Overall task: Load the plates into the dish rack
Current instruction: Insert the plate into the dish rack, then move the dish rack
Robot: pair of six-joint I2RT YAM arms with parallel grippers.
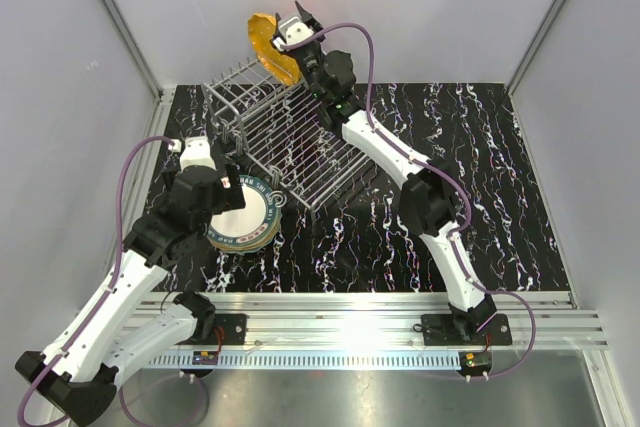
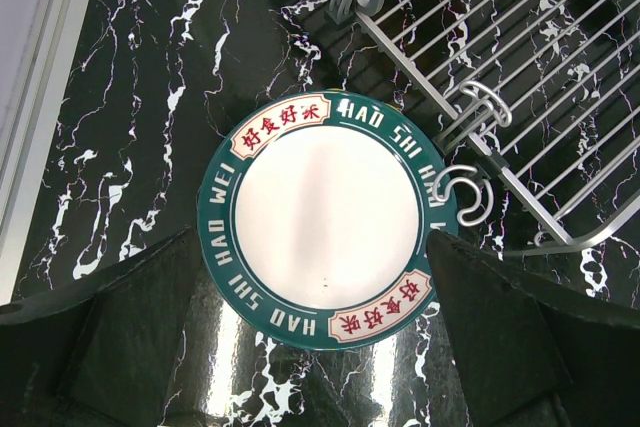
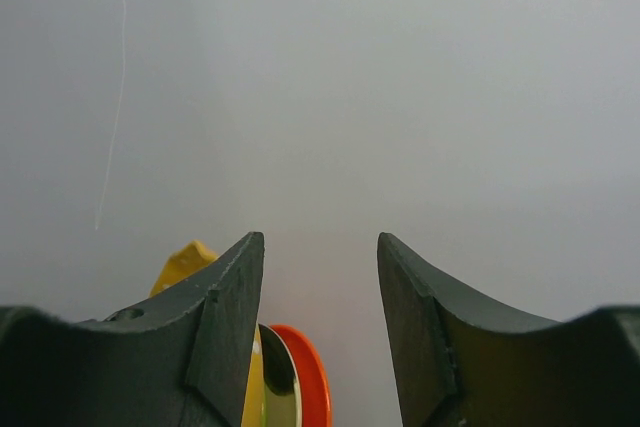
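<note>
From the top view, the rack (image 1: 290,142) sits left of centre on the black marbled surface (image 1: 480,177). My right arm (image 1: 385,147) reaches across to the rack's far end, where an orange plate (image 1: 270,49) stands on edge. The right jaws are up beside that plate's top rim. My left arm (image 1: 150,247) hangs over a stack (image 1: 248,232) of plates lying flat on the surface, just beside the rack's near-left side.

On the left wrist camera, a teal-rimmed plate (image 2: 325,217) tops the stack, white in the middle with lettering round the rim. The left jaws are spread wide, one finger on either side of it, gripping nothing. I cannot tell if they touch it. The rack's edge runs past the plate's upper right rim.

On the right wrist camera, the right jaws stand apart with the grey wall (image 3: 320,97) and, low down, plate edges showing between them. They hold nothing. Low by one finger I see three upright edges: a yellow plate (image 3: 190,259), a yellow-green plate (image 3: 272,392) and a red-orange plate (image 3: 305,372).
</note>
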